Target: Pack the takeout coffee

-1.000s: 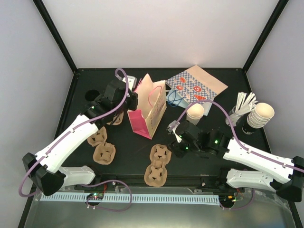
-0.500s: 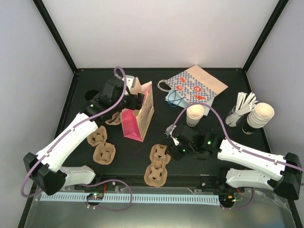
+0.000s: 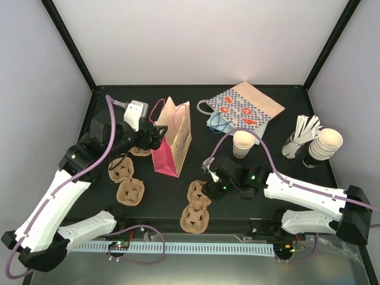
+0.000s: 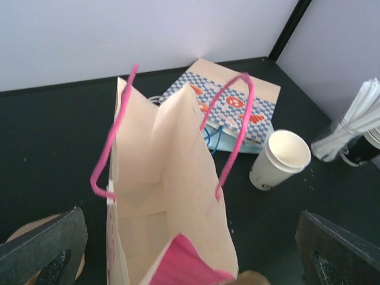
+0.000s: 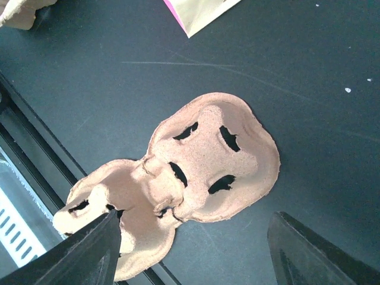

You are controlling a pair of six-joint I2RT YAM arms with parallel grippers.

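The white paper cup (image 3: 243,143) stands upright and empty on the dark table (image 3: 267,178), right of the pink bag (image 3: 172,140) and just in front of a patterned bag (image 3: 246,107) lying flat; no finger touches it. The left gripper (image 3: 155,136) is spread wide at the upright pink bag's left side, gripping nothing, its arm reaching up the table's left side with the wrist turned rightward. The right gripper (image 5: 196,252) is parted, empty, poised above a cardboard cup carrier (image 5: 208,160), its arm stretched low leftward.
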